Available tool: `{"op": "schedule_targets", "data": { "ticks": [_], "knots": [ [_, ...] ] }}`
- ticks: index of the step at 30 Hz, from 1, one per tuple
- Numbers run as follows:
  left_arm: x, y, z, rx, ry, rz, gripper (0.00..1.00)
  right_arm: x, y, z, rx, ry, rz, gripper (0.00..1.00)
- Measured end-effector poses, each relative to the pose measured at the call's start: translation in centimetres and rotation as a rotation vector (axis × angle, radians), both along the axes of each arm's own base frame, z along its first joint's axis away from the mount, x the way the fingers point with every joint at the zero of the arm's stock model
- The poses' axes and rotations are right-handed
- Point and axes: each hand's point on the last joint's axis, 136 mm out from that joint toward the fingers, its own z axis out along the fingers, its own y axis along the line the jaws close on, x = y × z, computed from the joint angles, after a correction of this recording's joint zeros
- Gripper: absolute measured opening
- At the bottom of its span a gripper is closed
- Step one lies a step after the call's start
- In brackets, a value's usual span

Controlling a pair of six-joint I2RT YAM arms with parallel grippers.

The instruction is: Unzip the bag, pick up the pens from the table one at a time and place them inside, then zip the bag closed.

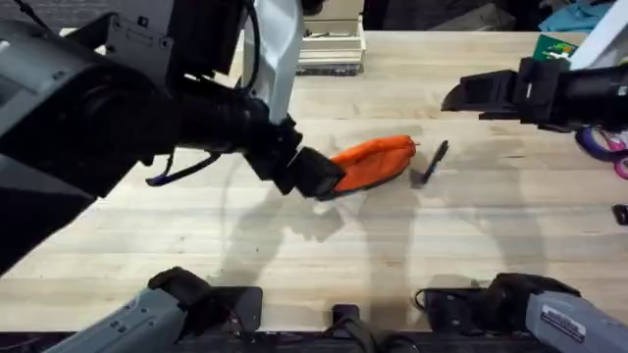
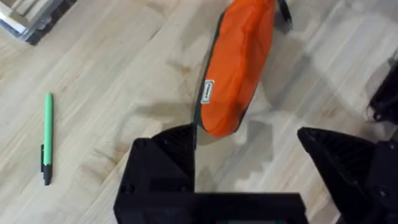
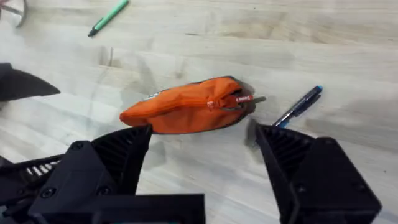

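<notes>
Left pincer (image 1: 316,175), large under the overhead cam, sits at the bag's (image 1: 373,162) left end, fingers spread wide, bag end just beyond the tips, nothing gripped. Bag lies mid-bench (image 1: 294,245), long axis approx. left-right, zip pull (image 3: 236,99) at the right end; appears zipped. Right pincer (image 3: 199,155) hovers above, open, pull end ahead of its gap. Judgement: left arm anchors, right arm nearer the pull. Dark pen (image 1: 437,157) lies just right of bag; green pen (image 2: 47,137) well apart.
</notes>
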Motion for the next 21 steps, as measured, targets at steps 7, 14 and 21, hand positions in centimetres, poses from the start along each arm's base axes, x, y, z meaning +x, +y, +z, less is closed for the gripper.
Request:
{"op": "schedule_targets", "data": {
  "ticks": [7,14,21],
  "knots": [
    [-0.8,0.4,-0.8,0.059,-0.009,-0.079,0.993,0.4,0.0,-1.0,-0.001,0.032,0.014,0.995],
    [-1.3,-0.2,-0.6,0.058,-0.052,-0.184,0.993,0.4,0.0,-1.0,-0.004,0.032,0.020,0.996],
    [-0.9,-0.7,-2.1,0.079,-0.008,-0.221,0.994,0.4,0.0,-1.0,-0.002,0.032,0.021,0.995]
  ]
}}
